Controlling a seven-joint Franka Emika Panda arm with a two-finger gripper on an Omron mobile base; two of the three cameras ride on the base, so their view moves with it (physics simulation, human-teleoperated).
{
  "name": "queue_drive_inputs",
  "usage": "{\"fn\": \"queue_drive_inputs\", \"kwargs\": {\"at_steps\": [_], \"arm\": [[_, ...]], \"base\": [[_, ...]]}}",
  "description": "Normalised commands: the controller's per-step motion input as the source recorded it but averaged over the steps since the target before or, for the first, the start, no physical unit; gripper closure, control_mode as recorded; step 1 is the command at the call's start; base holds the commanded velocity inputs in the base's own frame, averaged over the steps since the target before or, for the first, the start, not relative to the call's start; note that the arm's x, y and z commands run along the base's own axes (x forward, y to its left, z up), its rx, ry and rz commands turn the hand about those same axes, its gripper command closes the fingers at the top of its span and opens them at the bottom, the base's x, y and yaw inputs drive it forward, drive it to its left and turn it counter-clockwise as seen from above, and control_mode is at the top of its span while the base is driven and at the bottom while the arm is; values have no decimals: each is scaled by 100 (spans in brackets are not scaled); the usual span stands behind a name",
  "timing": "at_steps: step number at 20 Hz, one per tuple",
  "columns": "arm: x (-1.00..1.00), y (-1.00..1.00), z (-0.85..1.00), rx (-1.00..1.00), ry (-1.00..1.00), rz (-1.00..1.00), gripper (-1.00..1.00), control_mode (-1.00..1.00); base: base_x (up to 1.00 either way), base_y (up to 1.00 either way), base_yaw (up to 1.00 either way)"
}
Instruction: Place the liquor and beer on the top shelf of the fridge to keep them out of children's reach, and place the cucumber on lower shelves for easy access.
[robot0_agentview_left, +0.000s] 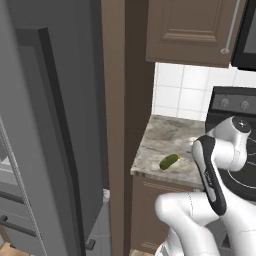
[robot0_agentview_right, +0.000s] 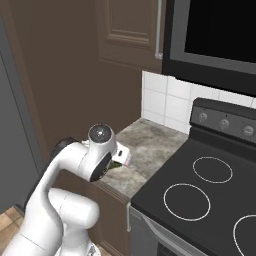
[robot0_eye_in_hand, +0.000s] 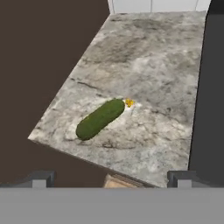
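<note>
A lone cucumber (robot0_eye_in_hand: 100, 118) lies on its side on the mottled stone counter (robot0_eye_in_hand: 144, 57), near the counter's front edge and well apart from the black stove (robot0_agentview_right: 200, 190) that borders the counter's other side; in the left base view it shows as a small green oblong (robot0_agentview_left: 170, 161) between the brown cabinet side and the robot's white arm. The gripper (robot0_eye_in_hand: 111, 179) hangs above and just short of the counter's edge, its two dark fingertips (robot0_eye_in_hand: 41, 178) spread as wide as they go, with nothing between them and touching nothing. The fridge (robot0_agentview_left: 45, 125) stands to the left with a dark grey door in view, though its shelves are largely hidden from this angle, so whether the liquor and beer already sit on the top shelf cannot be confirmed; neither bottle is on this stretch of counter, which suggests that part may be finished. The cucumber, by contrast, is plainly not yet shelved: it remains to be grasped, carried across to the fridge and set on a lower shelf.
</note>
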Motion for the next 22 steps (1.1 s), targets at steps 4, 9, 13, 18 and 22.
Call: {"fn": "queue_drive_inputs", "kwargs": {"at_steps": [4,9,13,18,22], "arm": [[37,4,-28,15,10,-14,-100,-100],[36,0,-27,9,23,-7,-100,-100],[39,0,-21,4,19,-2,-100,-100],[43,0,-24,9,6,0,-100,-100],[41,0,-32,12,0,0,-100,-100]], "base": [[0,0,0],[0,0,0],[0,0,0],[0,0,0],[0,0,0]]}}
